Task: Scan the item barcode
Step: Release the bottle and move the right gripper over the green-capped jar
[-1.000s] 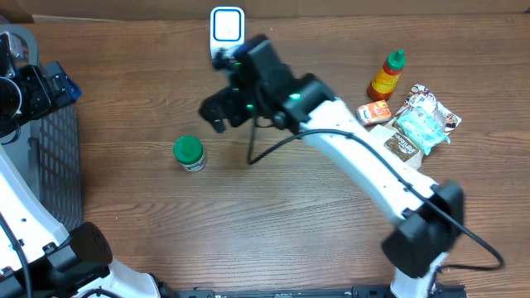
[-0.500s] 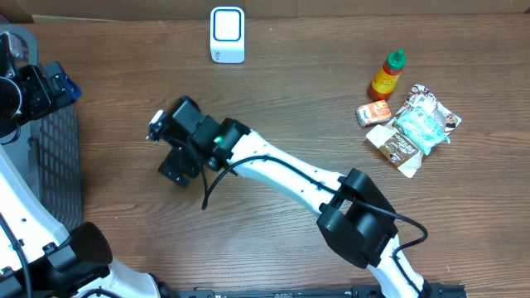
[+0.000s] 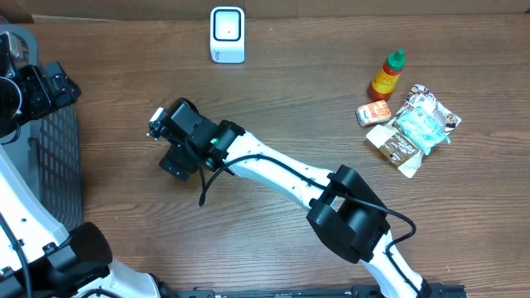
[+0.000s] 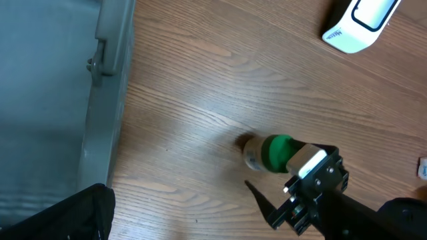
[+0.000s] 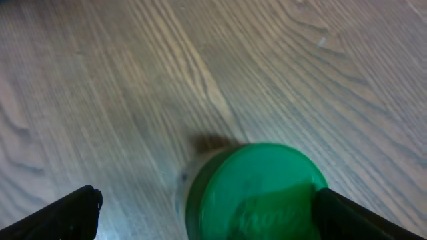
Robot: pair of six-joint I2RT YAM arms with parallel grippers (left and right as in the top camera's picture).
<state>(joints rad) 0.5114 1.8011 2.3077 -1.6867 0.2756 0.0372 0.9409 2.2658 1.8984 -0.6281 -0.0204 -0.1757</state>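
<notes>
At the far left, the left fingers (image 4: 67,217) stay spread wide and empty over the grey basket (image 3: 50,157), as before. The change lies further right. The right arm reached up beside the white scanner (image 3: 227,35) a second ago, and it has since swung down and leftward across the counter (image 3: 290,99). The right fingers (image 5: 67,213) now hang fully apart on either side of the green-lidded jar (image 4: 272,152), gripping nothing. This suggests the pick-up is about to begin, with the scan itself not yet started. The jar stands on the left half of the counter, well apart from the scanner. It looks short and round, with a pale body under a broad green lid. No barcode shows in any view. At the far right a sauce bottle (image 3: 387,74) and some packets (image 3: 414,126) lie untouched.
</notes>
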